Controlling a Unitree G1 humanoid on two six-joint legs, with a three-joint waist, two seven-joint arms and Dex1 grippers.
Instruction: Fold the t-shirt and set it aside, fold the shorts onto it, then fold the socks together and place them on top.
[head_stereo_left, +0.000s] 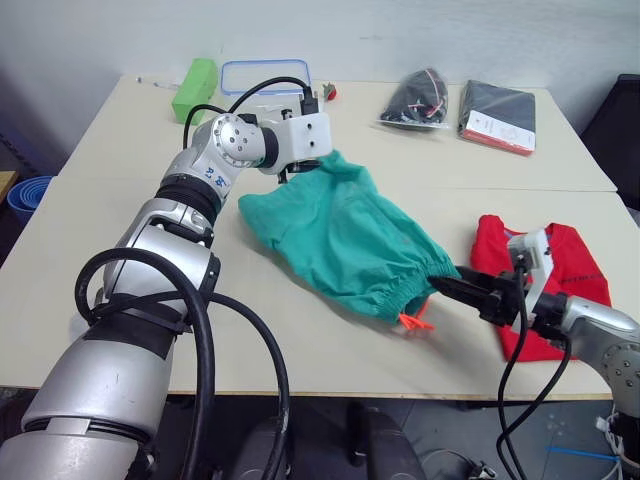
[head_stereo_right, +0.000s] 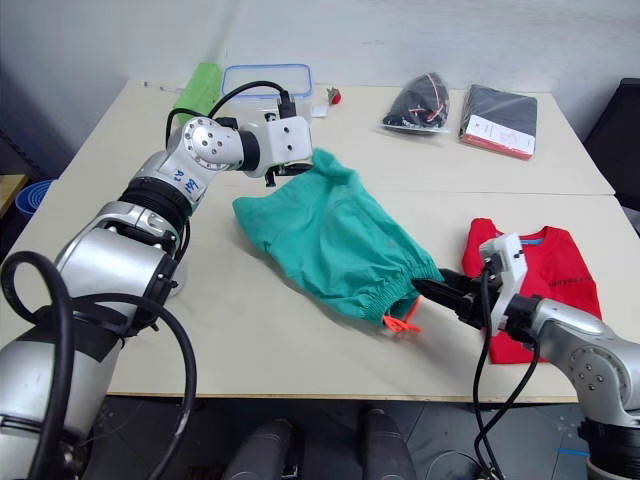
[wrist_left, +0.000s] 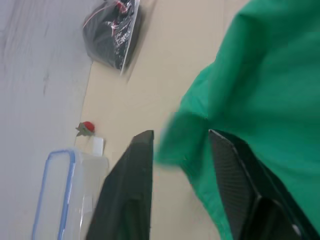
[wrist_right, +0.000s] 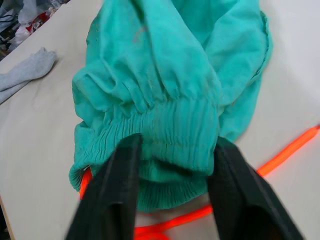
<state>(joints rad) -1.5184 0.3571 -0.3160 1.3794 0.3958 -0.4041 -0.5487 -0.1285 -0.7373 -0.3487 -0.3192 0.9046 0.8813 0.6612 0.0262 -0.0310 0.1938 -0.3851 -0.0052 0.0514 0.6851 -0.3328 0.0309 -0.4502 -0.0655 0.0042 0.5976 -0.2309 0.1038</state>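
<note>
Right gripper (wrist_right: 172, 192) fingers being held apart around shorts (head_stereo_left: 345, 235) waistband, mid-table; thin bite risking slip. T-shirt (head_stereo_left: 560, 265) lying just beside, snag possible. Left gripper (wrist_left: 181, 170) fingers apart, hem between them.

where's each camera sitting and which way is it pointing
Left eye view: on the head, looking forward and down over the table; both arms show, with the shorts and the t-shirt.
Right eye view: the stereo twin, same scene.
Left wrist view: on the left wrist, looking along the left end effector, open around a shorts edge.
Right wrist view: on the right wrist, looking along the right end effector, open around the waistband; a grey sock lies beyond.
Shared: the shorts show in all four.
</note>
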